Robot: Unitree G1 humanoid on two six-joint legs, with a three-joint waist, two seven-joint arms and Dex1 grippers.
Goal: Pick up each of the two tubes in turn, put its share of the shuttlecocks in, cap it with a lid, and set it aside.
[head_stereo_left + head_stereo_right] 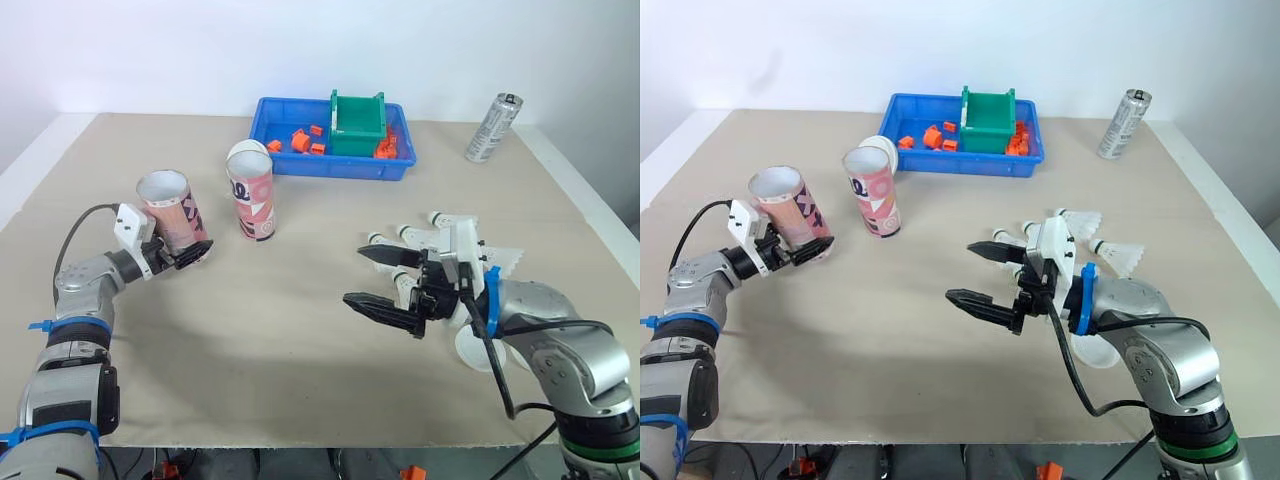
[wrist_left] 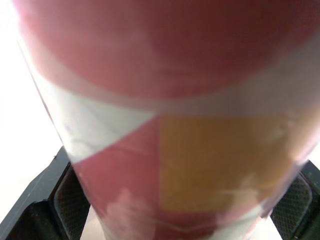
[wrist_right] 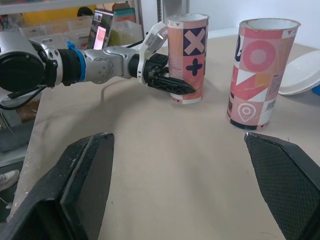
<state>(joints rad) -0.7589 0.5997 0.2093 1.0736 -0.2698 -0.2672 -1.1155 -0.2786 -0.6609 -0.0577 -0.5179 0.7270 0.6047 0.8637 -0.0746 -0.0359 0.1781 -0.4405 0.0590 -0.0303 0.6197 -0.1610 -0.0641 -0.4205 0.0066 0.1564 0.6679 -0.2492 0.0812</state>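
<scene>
Left gripper clamped low on pink printed cardboard tube, 9 o'clock on table, open mouth up, slightly tilted. Base lifted or resting: cannot tell. Right gripper spread wide, empty, 4 o'clock, just beside white feathered shuttlecocks. Second pink cardboard tube upright, 11 o'clock, white round lid beside it.

Risks:
- Thin smooth cylinder wall may ovalise under squeeze.
- Low grip may let tube slip or tip.
- Light feather skirts likely bend if pinched, or snag at narrow mouth.
- Rounded heads may roll.

The left tube is left of the other tube; tray far behind; can far right; shuttlecocks near right.
</scene>
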